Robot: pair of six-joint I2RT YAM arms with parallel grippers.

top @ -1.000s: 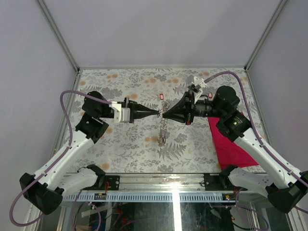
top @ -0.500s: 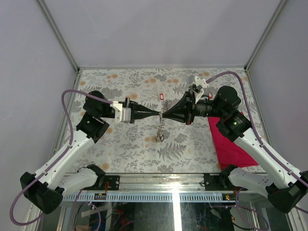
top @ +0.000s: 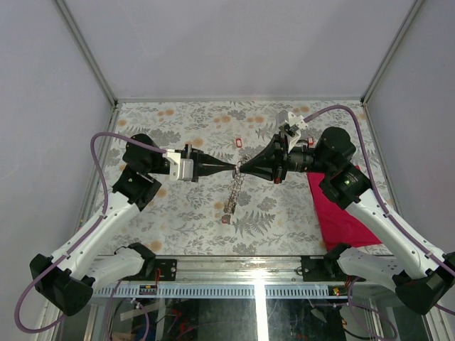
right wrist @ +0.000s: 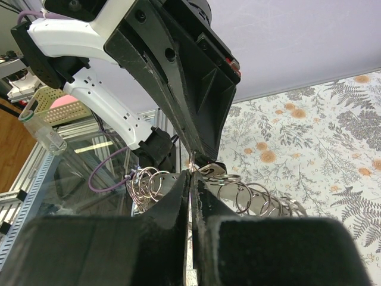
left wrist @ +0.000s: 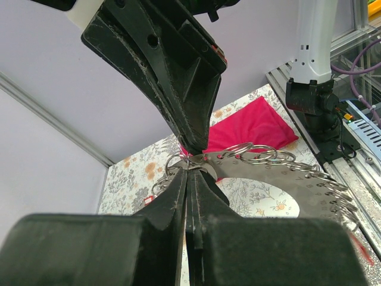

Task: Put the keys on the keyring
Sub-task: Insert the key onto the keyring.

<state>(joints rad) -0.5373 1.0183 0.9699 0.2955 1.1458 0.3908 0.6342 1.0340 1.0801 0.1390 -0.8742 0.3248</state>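
The keyring [top: 232, 192], a dark grey ring edged with many small wire loops, hangs between my two gripper tips above the middle of the table. A red key tag [top: 226, 219] dangles at its low end. My left gripper [top: 233, 168] is shut on the keyring's top edge. My right gripper [top: 244, 170] meets it tip to tip, shut on a wire loop there. The left wrist view shows the keyring [left wrist: 286, 174] running right from my shut gripper [left wrist: 189, 174]. The right wrist view shows its loops [right wrist: 253, 196] beside my shut gripper [right wrist: 191, 174]. Another red key tag [top: 239, 143] lies on the table behind.
A red cloth [top: 343, 209] lies on the floral table [top: 178, 213] at the right, under the right arm; it also shows in the left wrist view [left wrist: 253, 122]. A small red tag [top: 311, 141] lies by the right wrist. Grey walls enclose three sides.
The hanging end of the keyring has swung down and to the left, and a red tag now shows at its bottom. Both grippers stay shut, tip to tip, almost unmoved.
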